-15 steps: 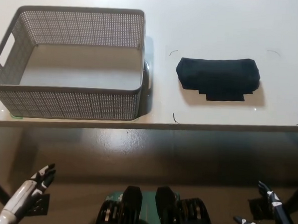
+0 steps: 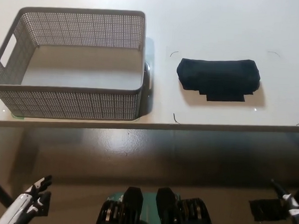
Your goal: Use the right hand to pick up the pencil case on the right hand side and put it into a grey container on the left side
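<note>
A black pencil case point(image 2: 219, 77) lies flat on the right half of the white table point(image 2: 209, 25). To its left stands the grey mesh container point(image 2: 12, 92), with nothing inside it. My right hand point(image 2: 285, 209) shows only partly at the bottom right corner, below the table's front edge and far from the case, its fingers spread and holding nothing. My white left hand point(image 2: 28, 200) rests low at the bottom left, also below the table edge, fingers apart.
Thin corner marks point(image 2: 174, 52) on the table frame the spot around the pencil case. The table's front edge point(image 2: 149, 125) runs across the picture, with brown floor below it.
My right hand has risen, and both hands have moved outward toward the picture's bottom corners. The pencil case and the container have stayed in place.
</note>
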{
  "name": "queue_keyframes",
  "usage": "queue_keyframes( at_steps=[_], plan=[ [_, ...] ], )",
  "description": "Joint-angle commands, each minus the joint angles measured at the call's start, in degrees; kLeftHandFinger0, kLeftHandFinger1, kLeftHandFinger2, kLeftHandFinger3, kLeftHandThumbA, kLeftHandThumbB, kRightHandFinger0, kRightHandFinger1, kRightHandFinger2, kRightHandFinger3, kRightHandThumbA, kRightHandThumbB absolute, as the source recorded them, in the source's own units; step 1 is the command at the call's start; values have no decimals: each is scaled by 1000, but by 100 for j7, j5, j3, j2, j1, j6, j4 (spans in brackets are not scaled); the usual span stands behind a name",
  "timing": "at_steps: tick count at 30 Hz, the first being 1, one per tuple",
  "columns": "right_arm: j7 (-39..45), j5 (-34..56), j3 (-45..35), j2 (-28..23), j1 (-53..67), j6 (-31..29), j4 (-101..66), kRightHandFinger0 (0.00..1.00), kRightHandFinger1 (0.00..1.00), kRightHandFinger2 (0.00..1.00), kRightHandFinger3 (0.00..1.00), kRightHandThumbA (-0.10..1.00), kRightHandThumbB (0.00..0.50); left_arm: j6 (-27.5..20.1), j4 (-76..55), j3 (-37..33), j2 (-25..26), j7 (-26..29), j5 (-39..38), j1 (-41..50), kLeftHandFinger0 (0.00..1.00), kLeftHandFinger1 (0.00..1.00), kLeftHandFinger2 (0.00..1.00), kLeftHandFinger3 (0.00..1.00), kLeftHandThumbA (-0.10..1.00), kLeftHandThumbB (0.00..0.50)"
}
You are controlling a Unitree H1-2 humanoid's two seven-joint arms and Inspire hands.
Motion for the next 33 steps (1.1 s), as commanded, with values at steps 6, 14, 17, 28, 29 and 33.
queue_keyframes(
  at_steps=[6,14,17,28,29,33],
  plan=[
    [6,-122,-696,-278,-275,458,-1696,1000,1000,1000,1000,957,284,-398,119,168,34,75,-80,-93,1000,1000,1000,1000,1000,380],
    [164,-119,-811,-489,-1456,858,-1998,1000,1000,1000,1000,965,308,-428,224,145,32,103,17,-103,1000,1000,1000,1000,1000,388],
    [505,-109,-702,-710,-2029,1586,-2082,1000,1000,1000,1000,974,366,-450,224,121,57,81,61,-91,1000,1000,1000,1000,1000,368],
    [1706,-1341,525,-1281,-4356,3032,-1169,1000,1000,1000,1000,780,461,-533,353,61,39,67,90,41,1000,1000,1000,1000,1000,345],
    [1879,-1727,889,-1292,-4853,3044,-636,1000,1000,1000,1000,859,500,-526,354,39,60,87,171,58,1000,1000,1000,1000,1000,347],
    [1975,-2071,1442,-1184,-5750,2951,535,1000,1000,1000,1000,844,500,-537,366,-28,84,133,353,75,1000,1000,1000,1000,1000,361]
  ],
)
